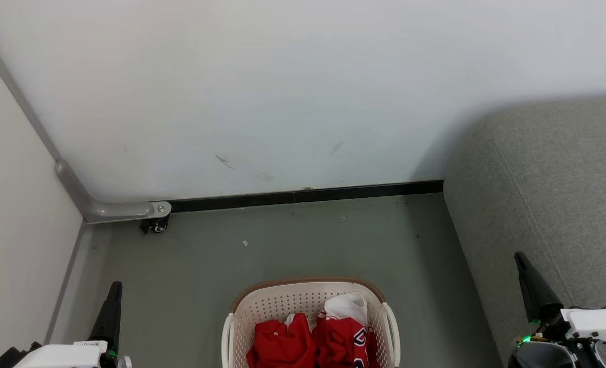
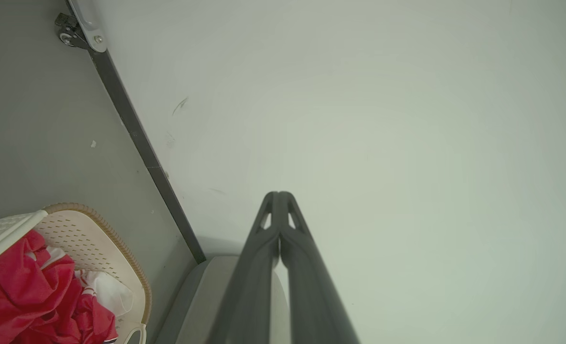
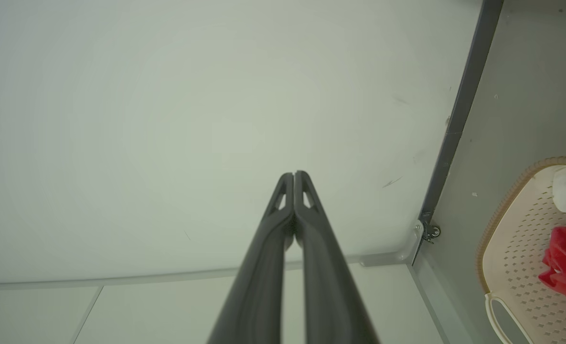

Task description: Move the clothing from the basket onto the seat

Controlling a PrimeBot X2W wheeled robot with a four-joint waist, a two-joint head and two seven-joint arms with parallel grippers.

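Observation:
The cream basket (image 1: pixel 262 313) with a brown rim sits on the grey floor at the bottom centre of the head view. Red jerseys (image 1: pixel 287 345) with some white fabric (image 1: pixel 348 305) lie crumpled inside it. The grey sofa (image 1: pixel 558 194) fills the right side. My left gripper (image 1: pixel 112 294) stands at the lower left, shut and empty, well left of the basket. My right gripper (image 1: pixel 523 266) is at the lower right in front of the sofa, also shut on nothing. The left wrist view shows the left gripper (image 2: pixel 279 195) with the basket (image 2: pixel 96 224) and jerseys (image 2: pixel 20 291); the right wrist view shows the right gripper (image 3: pixel 294 174) and basket (image 3: pixel 517 239).
A pale wall (image 1: pixel 282 92) with a black skirting strip (image 1: pixel 303 195) runs behind the basket. At the left stands a white panel (image 1: pixel 11 214) with a grey metal foot (image 1: pixel 113 208) on a small caster (image 1: pixel 155 225). Bare grey floor (image 1: pixel 282 240) lies between wall and basket.

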